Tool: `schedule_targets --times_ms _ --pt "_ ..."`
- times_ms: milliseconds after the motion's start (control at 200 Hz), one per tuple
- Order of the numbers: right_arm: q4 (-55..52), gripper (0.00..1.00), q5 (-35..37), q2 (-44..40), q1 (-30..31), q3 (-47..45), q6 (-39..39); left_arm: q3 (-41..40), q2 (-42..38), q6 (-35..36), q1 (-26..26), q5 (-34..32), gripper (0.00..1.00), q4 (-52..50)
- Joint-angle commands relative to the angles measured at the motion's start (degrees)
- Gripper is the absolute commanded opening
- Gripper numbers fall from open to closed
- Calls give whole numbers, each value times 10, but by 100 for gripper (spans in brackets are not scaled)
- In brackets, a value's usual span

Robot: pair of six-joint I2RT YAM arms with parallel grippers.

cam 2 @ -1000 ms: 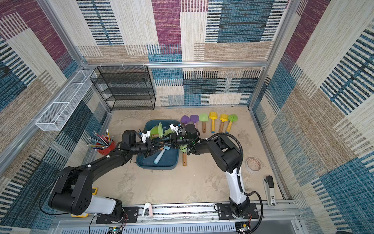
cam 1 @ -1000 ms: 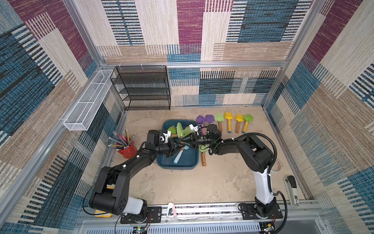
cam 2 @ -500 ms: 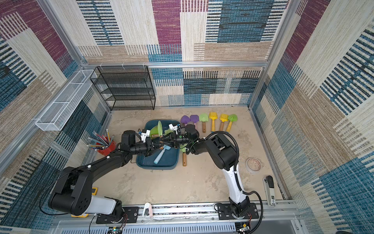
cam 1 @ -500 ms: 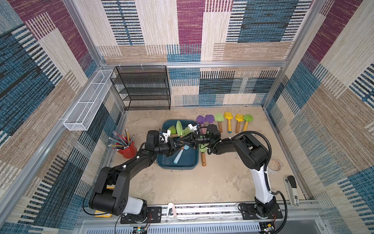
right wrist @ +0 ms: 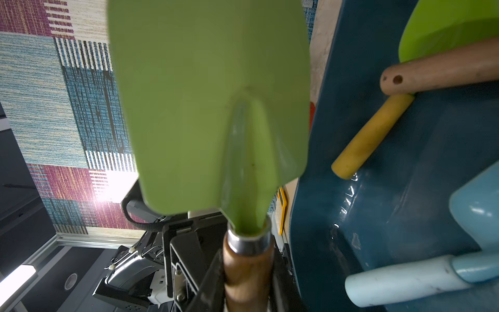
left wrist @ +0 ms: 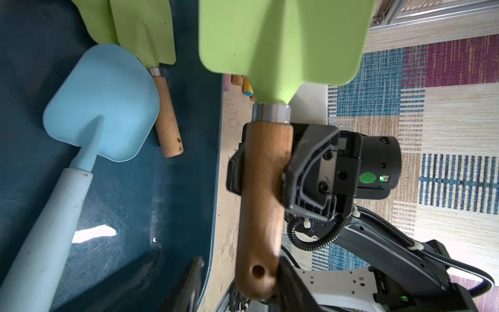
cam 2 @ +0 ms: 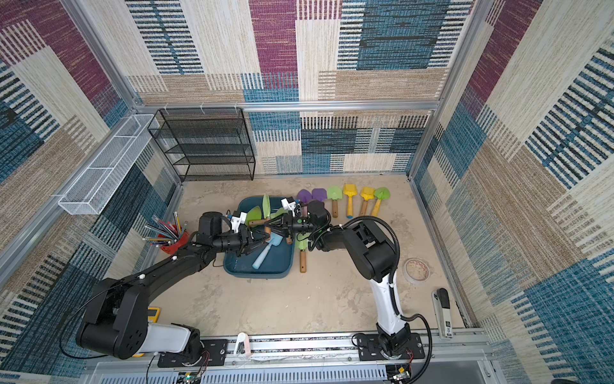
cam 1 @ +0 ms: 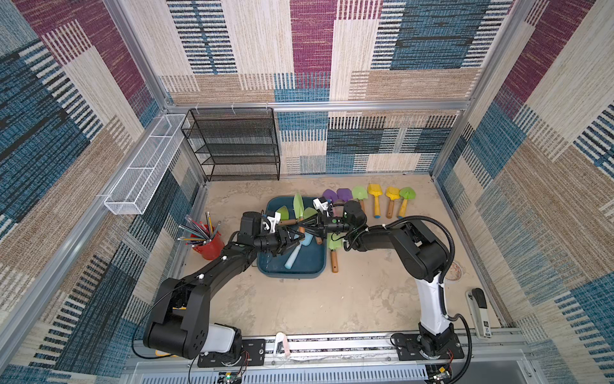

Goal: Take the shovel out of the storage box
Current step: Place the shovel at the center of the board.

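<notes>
The dark teal storage box (cam 1: 312, 261) (cam 2: 280, 264) sits mid-floor. A green shovel (cam 1: 298, 206) (cam 2: 266, 203) with a wooden handle (left wrist: 266, 189) hangs above the box's far right part, blade edge-on in both top views. My right gripper (cam 1: 303, 228) (right wrist: 247, 259) is shut on the handle just below the metal collar. My left gripper (cam 1: 297, 236) (left wrist: 240, 260) is open around the handle's end; one finger (left wrist: 195, 272) stands clear of it. In the box lie a light blue shovel (cam 1: 295, 254) (left wrist: 102, 102) and other green ones (cam 1: 283, 211).
Purple, green and yellow shovels (cam 1: 375, 192) lie in a row at the back right. One green shovel (cam 1: 334, 247) lies right of the box. A red pencil cup (cam 1: 209, 246) stands left. Black rack (cam 1: 232, 146) and white basket (cam 1: 143, 166) stand behind.
My right gripper has closed on the shovel's handle. My left gripper, shut on the handle's end before, has opened. The shovel has moved up a little.
</notes>
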Motion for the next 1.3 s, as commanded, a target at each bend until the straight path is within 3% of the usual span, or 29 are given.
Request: schedule_targets --times_ms 0,115,315,691,906,1292 --pt "-113 16 30 -36 -3 3 -103 26 -14 78 0 -39 49 -94" --pt "-278 17 88 -79 -5 18 -221 58 -20 144 0 -106 48 -201" --pt "-449 17 189 -137 -7 23 -334 76 -23 200 -26 -232 48 -298" --pt "-606 19 364 -253 -7 -26 -441 122 17 248 -118 -424 54 -403" --pt "-639 19 430 -287 -7 -76 -455 136 50 260 -137 -448 55 -409" --pt "-690 19 496 -330 -7 -141 -465 148 101 272 -144 -435 55 -397"
